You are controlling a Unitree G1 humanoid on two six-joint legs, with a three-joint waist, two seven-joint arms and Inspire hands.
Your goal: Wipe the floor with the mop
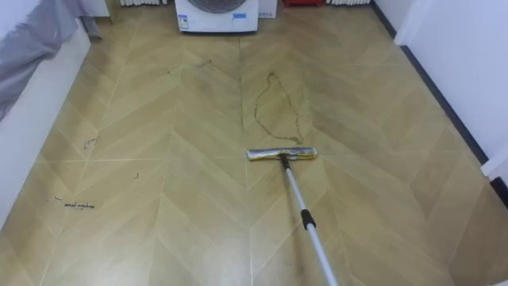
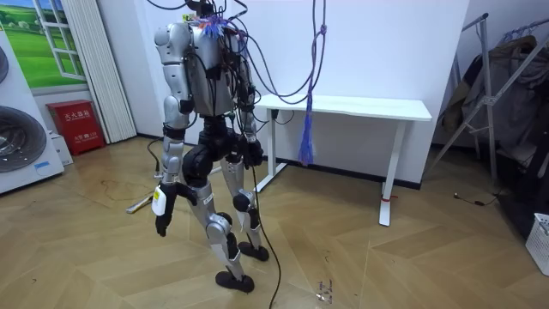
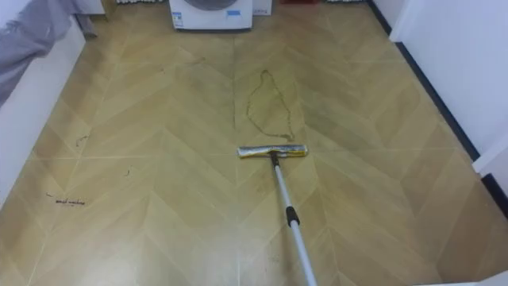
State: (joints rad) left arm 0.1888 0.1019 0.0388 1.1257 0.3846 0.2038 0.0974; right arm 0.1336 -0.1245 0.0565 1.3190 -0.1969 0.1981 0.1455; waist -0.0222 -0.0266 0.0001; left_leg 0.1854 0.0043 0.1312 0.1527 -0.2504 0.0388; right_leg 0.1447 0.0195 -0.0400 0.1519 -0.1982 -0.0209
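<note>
A flat mop head (image 1: 282, 154) lies on the wooden floor (image 1: 159, 206), just below a thin dark stain outline (image 1: 276, 111). Its silver pole (image 1: 305, 221), with a black collar, runs to the lower right and leaves the picture. In the room view I stand facing the washing machine, and the mop head (image 2: 137, 206) rests on the floor ahead of my legs. My left hand (image 2: 160, 221) hangs low beside my knee. My right hand (image 2: 254, 153) sits by my hip, and its hold on the pole is hidden.
A white washing machine (image 1: 217, 14) stands straight ahead. A white bed edge with grey cloth (image 1: 28, 48) runs along my left, a white wall with dark skirting (image 1: 444, 103) along my right. Small dark marks (image 1: 78, 205) dot the floor. A white table (image 2: 352, 107) stands behind me.
</note>
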